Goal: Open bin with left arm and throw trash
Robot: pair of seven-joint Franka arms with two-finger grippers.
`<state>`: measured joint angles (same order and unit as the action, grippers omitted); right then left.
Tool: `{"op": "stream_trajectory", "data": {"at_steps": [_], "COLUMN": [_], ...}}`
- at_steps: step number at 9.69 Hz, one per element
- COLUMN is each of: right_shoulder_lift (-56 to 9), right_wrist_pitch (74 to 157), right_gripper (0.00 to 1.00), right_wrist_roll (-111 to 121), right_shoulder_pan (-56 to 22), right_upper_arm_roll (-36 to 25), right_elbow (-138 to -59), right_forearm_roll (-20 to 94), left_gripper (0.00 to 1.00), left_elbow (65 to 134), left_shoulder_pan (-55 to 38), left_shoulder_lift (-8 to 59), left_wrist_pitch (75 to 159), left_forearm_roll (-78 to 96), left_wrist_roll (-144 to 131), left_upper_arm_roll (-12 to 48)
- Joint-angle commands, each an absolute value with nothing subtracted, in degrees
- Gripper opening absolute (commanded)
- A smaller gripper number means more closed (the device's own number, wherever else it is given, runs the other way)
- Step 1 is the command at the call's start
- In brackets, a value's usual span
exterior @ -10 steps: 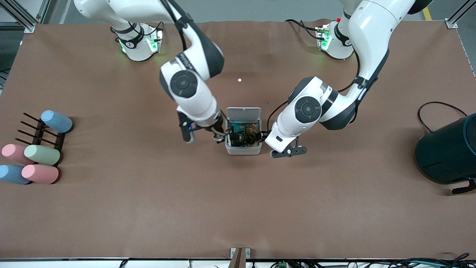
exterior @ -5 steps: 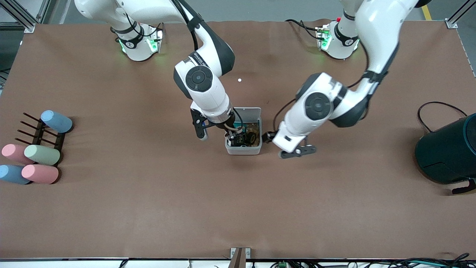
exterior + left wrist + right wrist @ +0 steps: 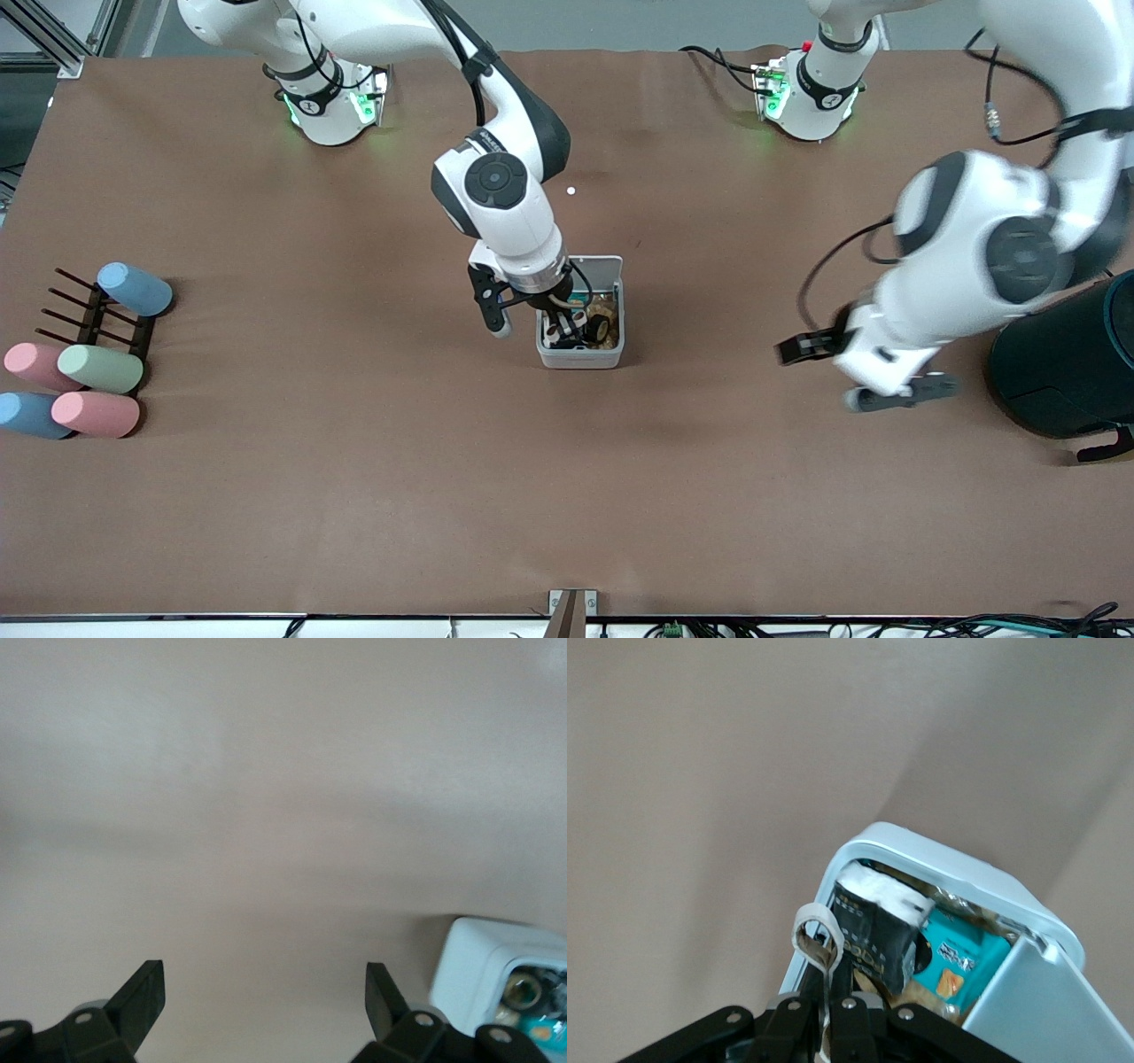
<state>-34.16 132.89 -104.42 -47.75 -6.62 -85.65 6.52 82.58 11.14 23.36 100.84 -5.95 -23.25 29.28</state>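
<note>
From the front, the bin [image 3: 580, 341] sits about mid-tabletop [image 3: 354, 496], its white lid [image 3: 598, 263] tipped up on the side away from the camera, with wrappers and scraps packed inside. The right claw [image 3: 567, 330] hangs over the open bin at the rim toward the right arm's end, fingers pressed together on an off-white rubber band [image 3: 564, 307] (just a pale loop here). The left claw [image 3: 864, 377] is over bare tabletop toward the left arm's end, well apart from the bin and just beside a large dark teal cylinder [image 3: 1067, 363]. Pastel cups [image 3: 75, 377] lie by a dark rack [image 3: 89, 315] at the right arm's end, and a tiny white speck [image 3: 571, 190] lies farther from the camera than the bin.

In the left wrist view, the left claw [image 3: 266, 992] is spread wide, two black fingertips [image 3: 146, 988] framing plain tabletop; the bin [image 3: 483, 970] shows at a corner, open, with nothing between the fingers.

In the right wrist view, the right claw [image 3: 831, 1003] pinches the rubber band [image 3: 815, 935], whose loop stands up at the bin's [image 3: 921, 850] rim. Inside lie a black wrapper [image 3: 873, 939] and a teal packet [image 3: 952, 961], with the lid [image 3: 1036, 1001] raised alongside.
</note>
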Motion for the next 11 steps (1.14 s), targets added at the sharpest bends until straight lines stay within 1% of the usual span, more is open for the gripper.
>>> {"op": "stream_trajectory", "data": {"at_steps": [1,2,3,4,5,6,7,8,9,10,11], "right_shoulder_lift": [-34.89,-34.89,-34.89,-34.89,-34.89,-34.98,-34.98,-34.98,-34.98,-34.98,-34.46], "right_wrist_pitch": [133.77,133.51,133.33,133.24,133.24,133.24,133.24,133.16,132.89,132.02,131.84], "right_gripper": [0.07,0.07,0.07,0.07,0.07,0.15,0.41,0.47,0.52,0.55,0.56], "right_wrist_roll": [-95.52,-90.58,-87.66,-87.19,-86.93,-86.75,-86.84,-86.92,-86.92,-86.92,-87.18], "right_shoulder_pan": [-48.95,-48.87,-48.78,-49.04,-49.30,-49.31,-49.22,-49.22,-49.31,-49.22,-48.96], "right_upper_arm_roll": [-6.94,-6.86,-6.86,-6.68,-5.90,-5.80,-5.71,-5.71,-5.71,-5.71,-5.71], "right_elbow": [-85.43,-85.43,-85.52,-86.13,-86.65,-86.66,-86.57,-86.57,-86.57,-86.40,-86.22], "right_forearm_roll": [4.48,4.83,5.01,5.10,5.10,5.10,5.10,5.18,5.19,5.19,5.79], "left_gripper": [1.00,1.00,1.00,1.00,1.00,1.00,1.00,1.00,1.00,1.00,1.00], "left_elbow": [78.76,78.75,78.84,79.80,81.81,84.52,88.73,93.55,95.17,95.01,94.49], "left_shoulder_pan": [15.88,17.47,16.88,12.96,8.57,6.44,4.85,1.61,0.02,-0.70,-1.23], "left_shoulder_lift": [21.72,18.40,14.28,9.98,6.80,3.98,0.56,-2.87,-4.03,-4.04,-3.69], "left_wrist_pitch": [94.77,93.44,91.95,89.24,88.43,88.59,90.16,92.35,93.07,93.16,93.25], "left_forearm_roll": [-6.86,-6.33,-6.07,-5.89,-5.19,-3.36,-2.03,-1.76,-1.58,-1.67,-1.58], "left_wrist_roll": [-10.70,-5.85,-1.71,0.59,0.79,0.62,0.62,0.62,0.70,1.23,2.45], "left_upper_arm_roll": [29.62,29.10,26.05,20.62,14.82,11.81,9.43,5.75,4.23,3.00,2.73]}}
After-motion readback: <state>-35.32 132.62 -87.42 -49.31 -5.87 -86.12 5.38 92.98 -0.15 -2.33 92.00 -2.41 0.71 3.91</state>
